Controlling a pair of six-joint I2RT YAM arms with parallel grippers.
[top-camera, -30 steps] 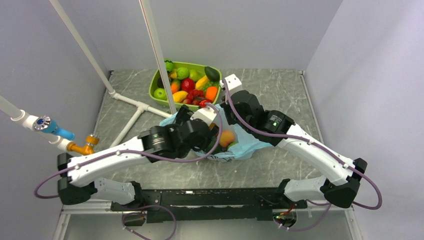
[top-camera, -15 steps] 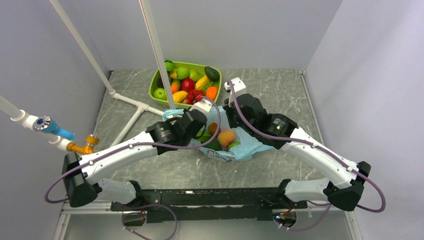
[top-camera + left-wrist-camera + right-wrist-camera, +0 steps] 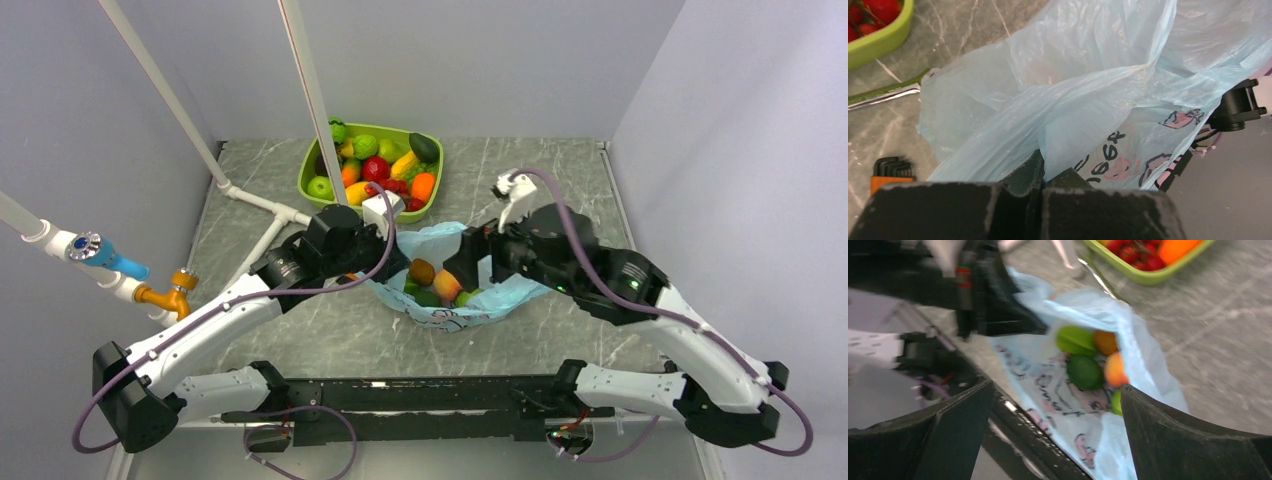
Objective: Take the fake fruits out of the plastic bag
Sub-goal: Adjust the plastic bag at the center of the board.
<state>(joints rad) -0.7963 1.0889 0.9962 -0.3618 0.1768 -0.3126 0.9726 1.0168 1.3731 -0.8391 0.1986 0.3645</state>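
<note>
The light blue plastic bag (image 3: 470, 300) lies mid-table with its mouth spread wide. Inside it lie the fake fruits: a brown kiwi (image 3: 421, 271), a peach (image 3: 447, 286) and green ovals (image 3: 428, 298). My left gripper (image 3: 388, 267) is shut on the bag's left edge; in the left wrist view the film (image 3: 1088, 105) is pinched between the jaws (image 3: 1043, 167). My right gripper (image 3: 466, 262) hovers open over the bag's right side. In the right wrist view its fingers (image 3: 955, 430) stand wide apart, with green ovals (image 3: 1083, 371) and the peach (image 3: 1115, 369) beyond them.
A lime-green tray (image 3: 428, 205) full of other toy fruit stands behind the bag. White pipes (image 3: 262, 205) cross the left side of the table. An orange hex-key holder (image 3: 890, 172) lies on the table left of the bag.
My left gripper closed on the bag's left edge and sank slightly. The right gripper opened and pulled back toward my base. The bag's mouth now gapes wider, showing more fruit.
</note>
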